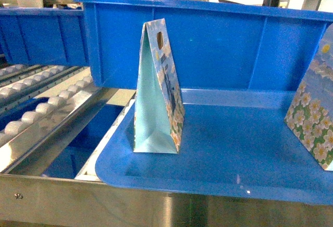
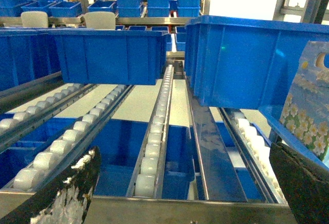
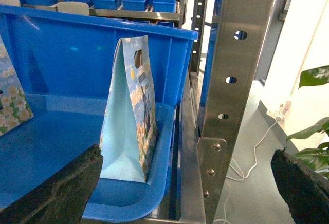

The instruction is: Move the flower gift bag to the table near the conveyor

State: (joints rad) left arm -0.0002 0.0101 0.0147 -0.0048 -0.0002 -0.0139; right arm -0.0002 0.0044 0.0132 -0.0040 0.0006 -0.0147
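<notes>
**Ann:** Now, eyes on the flower gift bag (image 1: pixel 156 97). It is upright on the shallow blue tray (image 1: pixel 234 154), near the front left corner, with a second bag (image 1: pixel 315 128) at the right edge of the head view.

**Ben:** And it's a thin wedge, Ann: long axis straight up, pale narrow side towards us, flowered faces to left and right, handle hole at the top.

**Ann:** Grippers?

**Ben:** Both spread wide, nothing held. The right gripper (image 3: pixel 187 152) has a standing bag (image 3: pixel 128 111) just ahead, a little left of its gap. I can't tell if that is the head view's bag. The left gripper (image 2: pixel 183 152) looks down the conveyor (image 2: pixel 154 147), with a flowered bag (image 2: pixel 308 111) off at its far right.

**Ann:** So the right arm is the nearer?

**Ben:** I'd judge so. It wants a slight shift left, fingers closing across the thin top.

**Ann:** Room to work?

**Ben:** Tight behind: the big blue bin (image 1: pixel 218 45) stands close at the back, and a steel post (image 3: pixel 236 80) is on the right. The tray looks glossy, so a nudge could slide or tip the bag. No table in view, so the drop spot can't be judged.
</notes>
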